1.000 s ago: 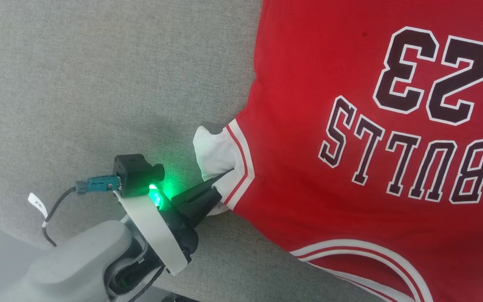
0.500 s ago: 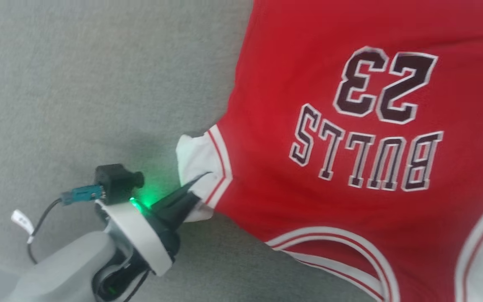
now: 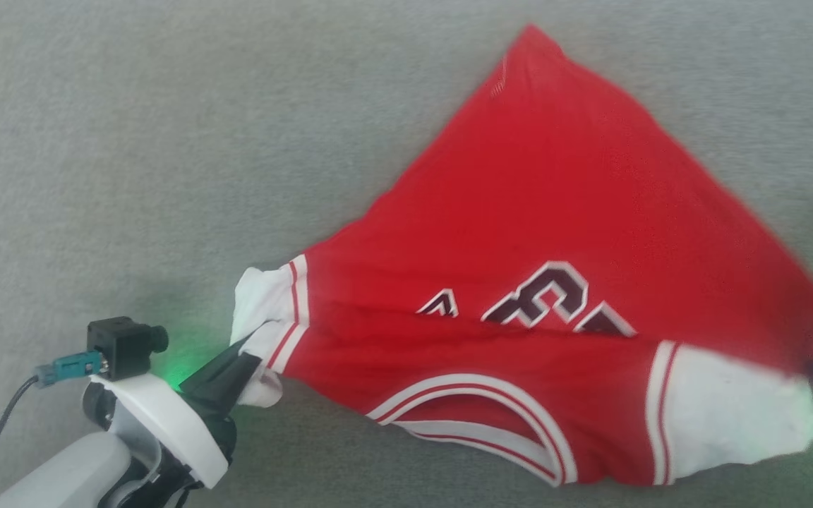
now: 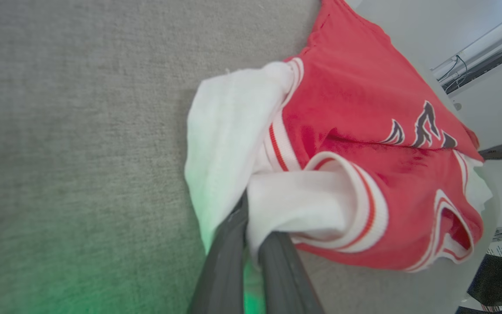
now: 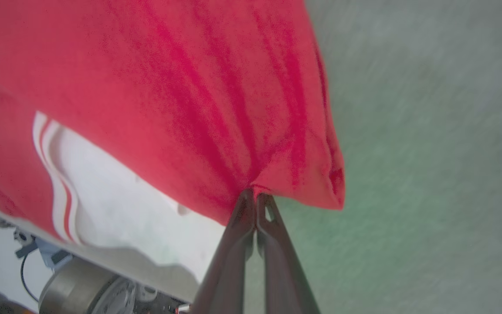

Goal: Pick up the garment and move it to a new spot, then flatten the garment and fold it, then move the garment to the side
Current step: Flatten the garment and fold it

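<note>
Grey upholstered surface (image 3: 131, 141) underneath, garment (image 3: 555, 233) stretched across it between both arms, far corner apparently dragging on it. Left gripper (image 3: 250, 349) is clamped on the white sleeve (image 3: 260, 300), right gripper (image 5: 255, 198) pinched tight on a red edge fold (thin bite, could slip). For the carry: match heights, hold even tension, lift the dragging corner clear first.

Pinches the garment (image 3: 555, 212) by its white sleeve with the left gripper (image 3: 248, 349), fingers closed and aimed toward 2 o'clock in the head view, off a white wrist (image 3: 159, 423) and pale forearm (image 3: 61, 473) at 7 o'clock. Clamps red cloth with the right gripper (image 5: 255, 197), fingers pressed together, tips toward 12 o'clock in its wrist view; blurred dark tip at 3 o'clock in the head view.
</note>
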